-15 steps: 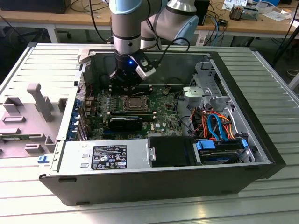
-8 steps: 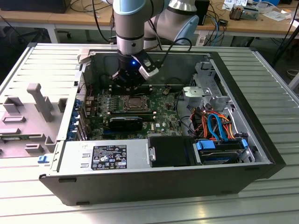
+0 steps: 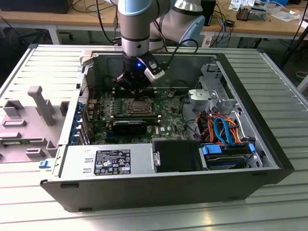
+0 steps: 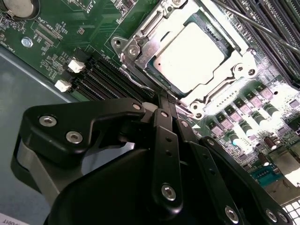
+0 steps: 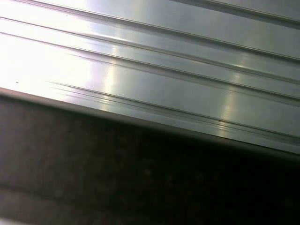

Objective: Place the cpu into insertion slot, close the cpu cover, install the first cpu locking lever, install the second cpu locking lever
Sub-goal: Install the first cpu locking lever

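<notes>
I am holding my clenched gripper [image 4: 166, 100] at the cpu cover's [image 3: 139, 106] twelve o'clock, exterior view, probably on a lever [image 4: 139, 80]; pushing squarely.

Shows a ribbed, glossy silver-grey metal surface [image 5: 164, 61] meeting a dark matte band [image 5: 140, 178] along one straight edge.

The cpu [image 4: 187, 58] has a smooth, pale metal top. The cpu cover [image 4: 142, 48] is shiny metal. The counter [image 3: 269, 211] is ribbed, glossy metal.
</notes>
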Controlling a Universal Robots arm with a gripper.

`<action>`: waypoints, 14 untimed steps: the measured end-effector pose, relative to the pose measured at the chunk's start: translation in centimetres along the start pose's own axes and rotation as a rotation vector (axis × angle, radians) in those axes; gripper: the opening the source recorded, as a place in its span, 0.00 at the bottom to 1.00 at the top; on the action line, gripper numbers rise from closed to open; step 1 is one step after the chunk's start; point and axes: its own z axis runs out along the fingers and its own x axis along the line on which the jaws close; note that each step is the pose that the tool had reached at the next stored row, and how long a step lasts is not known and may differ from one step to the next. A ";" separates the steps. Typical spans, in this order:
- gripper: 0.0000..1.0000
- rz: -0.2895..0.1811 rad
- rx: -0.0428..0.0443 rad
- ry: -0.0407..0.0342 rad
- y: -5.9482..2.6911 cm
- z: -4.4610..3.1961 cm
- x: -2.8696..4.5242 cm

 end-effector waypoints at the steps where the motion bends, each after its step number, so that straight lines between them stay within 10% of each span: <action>1: 0.11 0.000 0.0000 0.0001 -0.02 0.00 -0.10; 14: 0.11 -0.002 -0.0001 0.0004 -0.24 0.02 -1.06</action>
